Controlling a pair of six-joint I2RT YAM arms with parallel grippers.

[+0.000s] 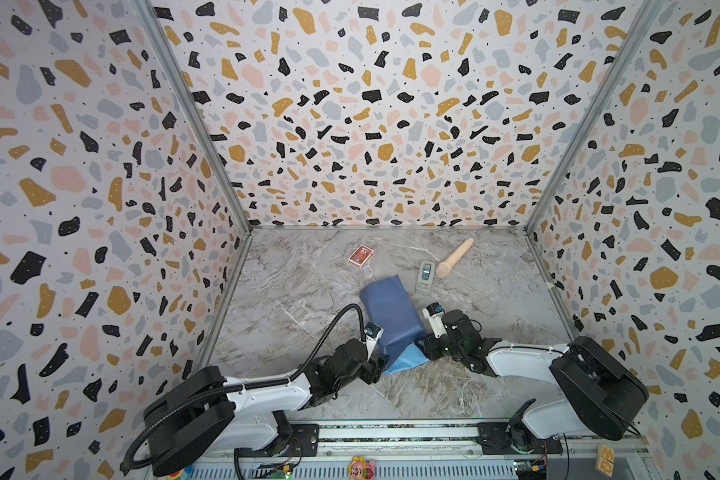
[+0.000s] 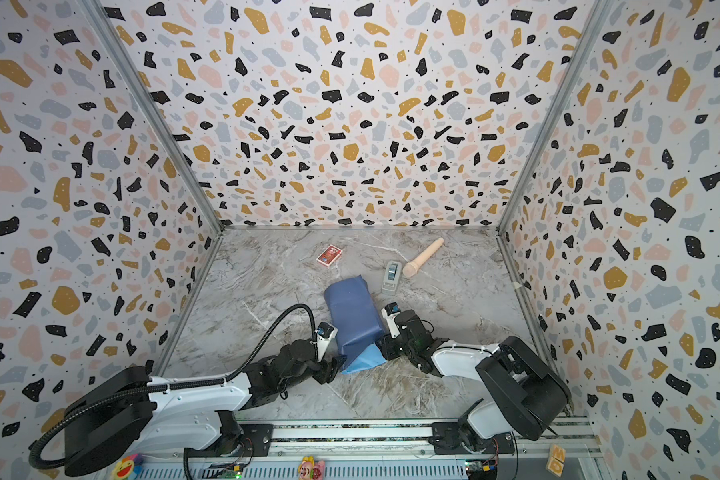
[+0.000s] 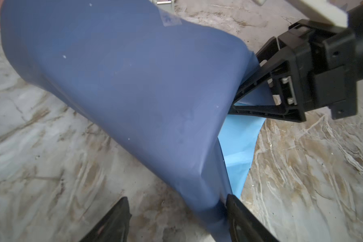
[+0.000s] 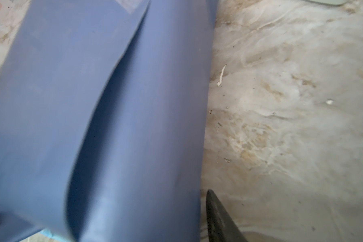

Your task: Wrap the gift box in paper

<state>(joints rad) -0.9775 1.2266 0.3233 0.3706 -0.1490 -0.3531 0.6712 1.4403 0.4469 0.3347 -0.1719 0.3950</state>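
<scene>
Toward the near middle of the surface (image 1: 495, 386), the paper (image 1: 391, 316) lies rolled into a tube. The gift box is hidden, presumably inside it. Your left pincer (image 3: 176, 197) stands open astride the tube's near corner, touching it on one side only. Your right pincer (image 1: 421, 345) sits at the loose near end; whether it grips, I cannot tell. Pull unevenly and the thin sheet may tear, or the tube may slide off the box.
</scene>
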